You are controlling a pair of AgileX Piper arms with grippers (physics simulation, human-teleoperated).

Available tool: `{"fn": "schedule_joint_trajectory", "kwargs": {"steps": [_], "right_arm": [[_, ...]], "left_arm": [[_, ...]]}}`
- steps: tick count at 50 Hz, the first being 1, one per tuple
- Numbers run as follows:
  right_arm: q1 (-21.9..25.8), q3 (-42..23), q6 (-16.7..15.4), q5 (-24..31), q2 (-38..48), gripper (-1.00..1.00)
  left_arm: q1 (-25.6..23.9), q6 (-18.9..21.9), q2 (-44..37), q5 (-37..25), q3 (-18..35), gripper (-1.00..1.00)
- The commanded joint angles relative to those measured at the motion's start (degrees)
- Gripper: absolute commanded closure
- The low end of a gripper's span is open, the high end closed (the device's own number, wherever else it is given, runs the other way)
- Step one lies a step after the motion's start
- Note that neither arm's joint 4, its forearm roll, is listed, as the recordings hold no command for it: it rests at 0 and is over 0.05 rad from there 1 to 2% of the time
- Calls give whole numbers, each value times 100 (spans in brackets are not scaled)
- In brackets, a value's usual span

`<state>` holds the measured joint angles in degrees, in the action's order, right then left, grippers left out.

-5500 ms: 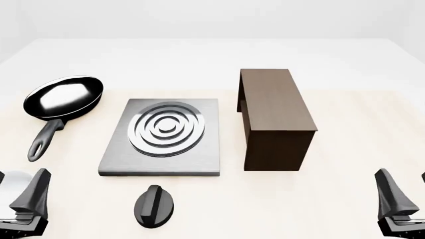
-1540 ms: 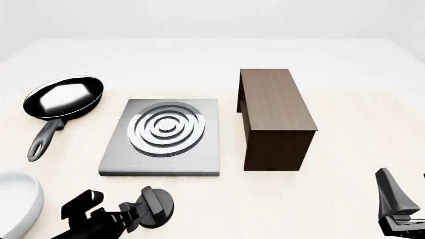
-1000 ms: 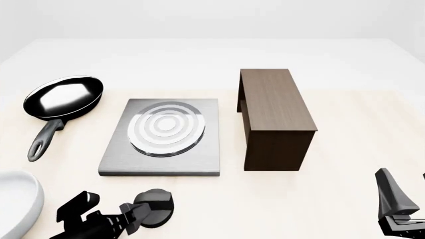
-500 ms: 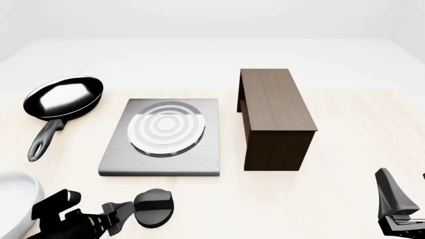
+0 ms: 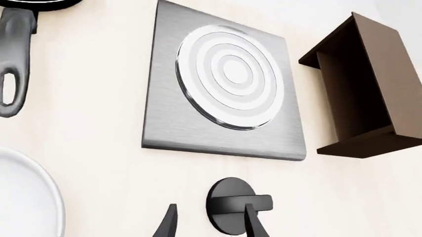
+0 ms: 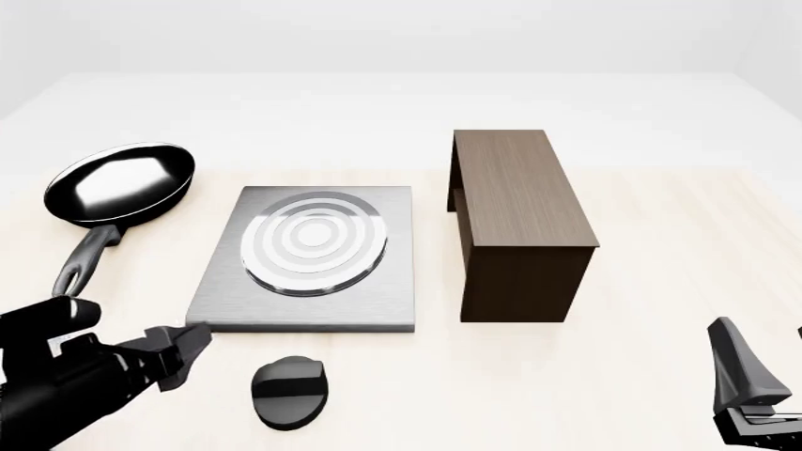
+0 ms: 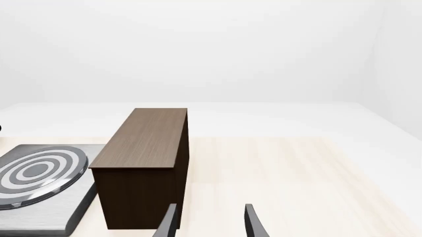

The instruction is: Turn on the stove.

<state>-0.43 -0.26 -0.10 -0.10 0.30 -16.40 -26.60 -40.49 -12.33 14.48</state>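
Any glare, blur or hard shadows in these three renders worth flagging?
Front view: sharp throughout, bright highlight on the frying pan, only faint shadows beneath the wooden box. Left wrist view: crisp, burner rings look washed out, near white; knob clear. Right wrist view: flat even light, pale featureless background, no blur.
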Motion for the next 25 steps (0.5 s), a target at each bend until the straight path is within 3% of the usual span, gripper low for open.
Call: {"fn": "schedule_joint_trajectory", "kwargs": {"steps": [1,8,12,25], "right_arm": [[0,0,0,0,0,-100],[0,0,0,0,0,-100],[0,0,0,0,0,-100],[0,0,0,0,0,-100]], "left_arm": [[520,450,404,-617,567,-100],[851,917,635,-1242,1362,-100],[838,963,599,-1274,1477,-100],[1428,1408,662,-1372,1741,-100]]}}
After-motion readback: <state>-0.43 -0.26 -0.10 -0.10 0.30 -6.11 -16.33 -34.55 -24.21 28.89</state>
